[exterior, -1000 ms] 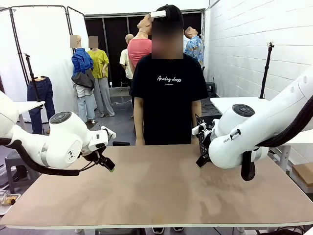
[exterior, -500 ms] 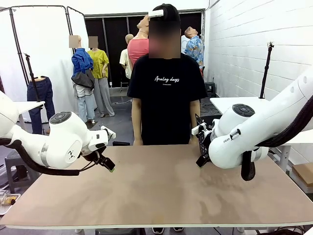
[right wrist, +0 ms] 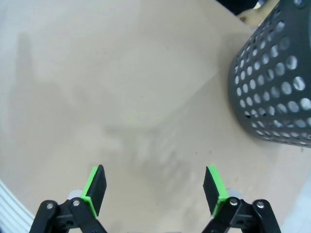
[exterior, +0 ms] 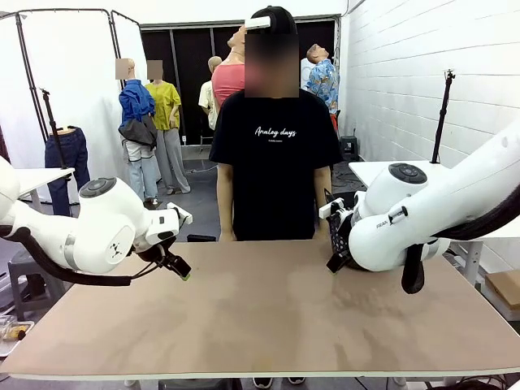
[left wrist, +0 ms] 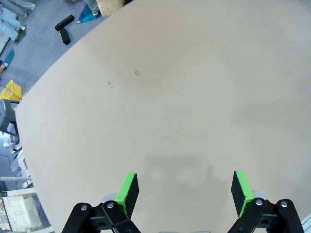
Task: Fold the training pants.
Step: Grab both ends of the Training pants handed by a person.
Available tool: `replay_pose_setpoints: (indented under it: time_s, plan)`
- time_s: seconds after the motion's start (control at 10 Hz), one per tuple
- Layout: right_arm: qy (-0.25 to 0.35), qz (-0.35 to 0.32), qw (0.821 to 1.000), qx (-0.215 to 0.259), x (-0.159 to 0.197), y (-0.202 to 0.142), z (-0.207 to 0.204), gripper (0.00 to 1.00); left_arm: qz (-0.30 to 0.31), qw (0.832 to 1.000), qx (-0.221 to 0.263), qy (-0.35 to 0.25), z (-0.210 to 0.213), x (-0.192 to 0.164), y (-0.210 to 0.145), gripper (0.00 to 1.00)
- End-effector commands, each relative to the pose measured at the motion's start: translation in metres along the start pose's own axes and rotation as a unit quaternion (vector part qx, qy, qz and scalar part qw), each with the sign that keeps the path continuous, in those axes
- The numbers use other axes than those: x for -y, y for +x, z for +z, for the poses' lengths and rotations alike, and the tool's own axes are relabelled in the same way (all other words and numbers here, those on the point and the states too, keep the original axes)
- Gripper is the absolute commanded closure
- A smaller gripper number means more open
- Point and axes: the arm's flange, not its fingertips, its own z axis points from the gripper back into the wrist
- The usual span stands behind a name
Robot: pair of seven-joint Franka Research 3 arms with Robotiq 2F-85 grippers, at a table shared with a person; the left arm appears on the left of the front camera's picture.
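The training pants are out of view. My left gripper hovers low over the brown table at its far left; in the left wrist view it stands open, green pads wide apart over bare tabletop. My right gripper hangs at the far right of the table, and in the right wrist view it is open too, with nothing between the pads. A person in a black T-shirt stands at the far edge, arms down.
A dark perforated basket stands on the table close to my right gripper; in the front view it sits behind the right arm. White side tables flank both arms.
Both arms have lifted and shifted slightly; the person has drifted a little to the picture's left. Grippers stay open.
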Motion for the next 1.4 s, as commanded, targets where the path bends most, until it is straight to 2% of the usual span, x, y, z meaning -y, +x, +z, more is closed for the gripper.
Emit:
replay_pose_setpoints:
  time_s: [0.0, 0.4, 0.8, 1.2, 1.3]
  plan:
    - [0.012, 0.003, 1.000, 0.008, 0.007, 0.000, 0.037, 0.00, 0.004, 1.000, 0.002, -0.011, 0.041, 0.008, -0.003, 0.00]
    - [0.023, 0.014, 0.999, 0.045, 0.003, 0.004, 0.100, 0.00, -0.009, 1.000, 0.016, -0.003, 0.106, 0.027, 0.007, 0.00]
    - [0.020, 0.023, 0.996, 0.080, -0.002, 0.002, 0.136, 0.00, -0.026, 0.998, 0.046, 0.023, 0.147, 0.042, 0.006, 0.00]
    - [0.008, 0.032, 0.996, 0.088, -0.005, 0.006, 0.153, 0.00, -0.038, 0.997, 0.051, 0.034, 0.160, 0.053, 0.008, 0.00]
    - [-0.003, 0.022, 0.996, 0.082, -0.005, 0.008, 0.149, 0.00, -0.015, 0.998, 0.049, 0.045, 0.155, 0.048, 0.011, 0.00]
